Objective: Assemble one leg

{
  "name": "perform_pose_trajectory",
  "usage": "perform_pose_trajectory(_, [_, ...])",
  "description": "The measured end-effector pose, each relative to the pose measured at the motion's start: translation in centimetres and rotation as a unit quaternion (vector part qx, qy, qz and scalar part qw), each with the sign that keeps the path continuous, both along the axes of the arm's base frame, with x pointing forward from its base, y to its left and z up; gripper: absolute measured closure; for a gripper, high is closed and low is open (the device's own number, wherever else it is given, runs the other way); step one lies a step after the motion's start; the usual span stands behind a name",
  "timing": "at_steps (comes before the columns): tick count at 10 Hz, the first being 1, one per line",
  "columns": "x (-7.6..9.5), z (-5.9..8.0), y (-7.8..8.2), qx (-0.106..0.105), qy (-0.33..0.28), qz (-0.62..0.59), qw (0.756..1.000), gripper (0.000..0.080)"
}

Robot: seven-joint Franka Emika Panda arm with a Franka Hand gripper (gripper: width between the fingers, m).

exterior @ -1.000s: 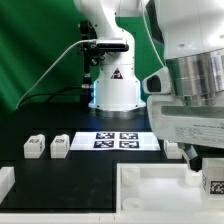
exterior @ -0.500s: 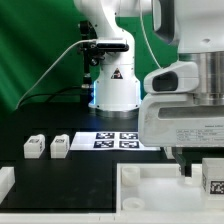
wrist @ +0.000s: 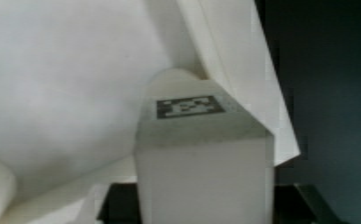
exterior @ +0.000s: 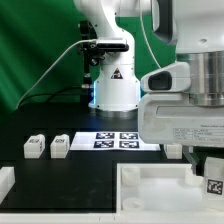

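Behind the arm [exterior: 185, 95]: leg [exterior: 213, 183] half hidden; jaws mostly hidden

The leg [wrist: 198, 165] between the fingers looks like matt white plastic, smooth, with a printed black-and-white tag [wrist: 191, 105] on its face. Beyond the fingers, the large white panel [exterior: 150, 185] shows the same dull plastic finish, and the table [exterior: 90, 172] is matt black.

exterior view faces the arm base [exterior: 112, 75] at 12 o'clock; wrist view sits very close on a tagged leg [wrist: 198, 160].
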State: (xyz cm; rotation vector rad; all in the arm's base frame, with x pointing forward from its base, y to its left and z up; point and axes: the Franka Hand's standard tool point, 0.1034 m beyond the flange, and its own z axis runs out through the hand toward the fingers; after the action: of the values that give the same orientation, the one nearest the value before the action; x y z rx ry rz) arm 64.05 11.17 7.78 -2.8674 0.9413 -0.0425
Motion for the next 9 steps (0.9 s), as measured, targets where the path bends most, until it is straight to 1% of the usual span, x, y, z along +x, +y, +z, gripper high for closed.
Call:
perform_pose_trajectory(1, [-0.25,-0.12,-0.04,0.013,0.011,-0.091,0.996,0.0498])
perform_pose_trajectory(2, [-0.49,-0.17,-0.13,0.026,0.020,-0.204,0.978,0.0498])
perform_pose_trajectory(3, [-0.67,-0.23,-0.21,0.042,0.030,-0.304,0.951,0.0498])
perform_pose_trajectory(4, [-0.90,-0.23,-0.17,0.064,0.039,-0.408,0.910,0.0498])
perform_pose_trajectory(6, [-1.08,-0.20,-0.09,0.103,0.056,-0.532,0.839,0.0498])
perform_pose_trajectory(7, [-1.13,-0.23,-0.04,0.104,0.058,-0.540,0.833,0.0498])
perform_pose_trajectory(8, [-1.18,-0.34,-0.03,0.103,0.058,-0.534,0.837,0.0400])
perform_pose_trajectory(9, [-1.21,-0.37,-0.03,0.100,0.053,-0.504,0.856,0.0400])
